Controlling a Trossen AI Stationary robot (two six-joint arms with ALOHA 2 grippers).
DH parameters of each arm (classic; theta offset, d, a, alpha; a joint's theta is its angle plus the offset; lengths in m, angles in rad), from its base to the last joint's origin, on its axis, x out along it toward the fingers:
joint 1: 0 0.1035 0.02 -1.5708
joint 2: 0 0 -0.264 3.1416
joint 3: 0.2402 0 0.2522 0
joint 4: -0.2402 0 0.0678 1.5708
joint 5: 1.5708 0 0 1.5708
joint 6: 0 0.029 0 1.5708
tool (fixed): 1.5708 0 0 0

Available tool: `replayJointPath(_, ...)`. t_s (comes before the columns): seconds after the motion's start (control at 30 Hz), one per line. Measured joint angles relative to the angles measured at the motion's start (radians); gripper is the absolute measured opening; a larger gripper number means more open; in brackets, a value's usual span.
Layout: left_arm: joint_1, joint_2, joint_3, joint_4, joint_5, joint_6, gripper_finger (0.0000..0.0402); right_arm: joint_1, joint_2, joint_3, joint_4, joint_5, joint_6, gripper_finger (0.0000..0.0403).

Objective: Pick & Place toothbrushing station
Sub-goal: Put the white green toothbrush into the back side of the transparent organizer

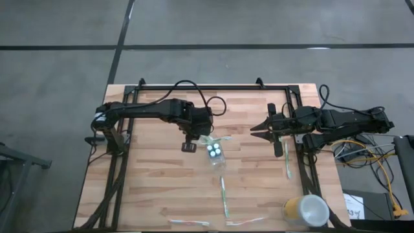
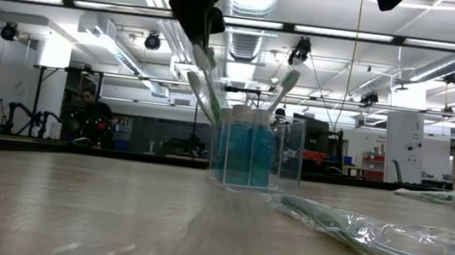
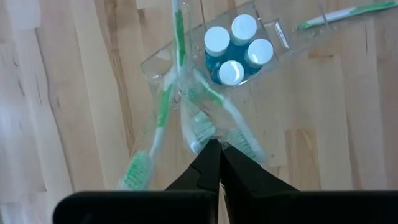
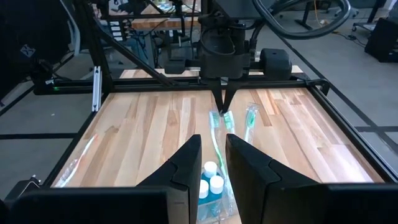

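A small clear plastic cup (image 1: 215, 154) stands mid-table, holding several blue tubes with white round caps (image 3: 231, 43) and three white-and-pale-green toothbrushes (image 3: 163, 106) that lean out of it, heads up. My left gripper (image 3: 214, 149) hangs just above the cup, pointing steeply down, shut on one brush. More toothbrushes lie flat on the table (image 1: 224, 197), (image 1: 286, 160), (image 1: 189, 222). My right gripper (image 1: 259, 127) waits raised at the table's right side, its fingers (image 4: 213, 168) a little apart with nothing between them. My left gripper pinches the head end (image 3: 200, 129) of one wrapped toothbrush between its two fingertips, coming from above and pointing steeply down. The brush slants below the fingers (image 2: 207, 82) with its lower end inside the clear cup. The fingers themselves hide the exact spot of contact.
A larger yellow cup with a white top (image 1: 306, 210) stands near the table's front right corner. A crinkled clear wrapper (image 2: 370, 230) lies close to the low camera. A black frame (image 1: 213, 86) runs along the far edge and both sides.
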Motion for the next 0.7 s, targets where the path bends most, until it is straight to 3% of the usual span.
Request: replayJointPath(0.7,-0.018,0.0,0.006,0.0,-0.001,0.079,0.0014,0.0,0.0,0.0,0.0,0.0,0.001,0.0068)
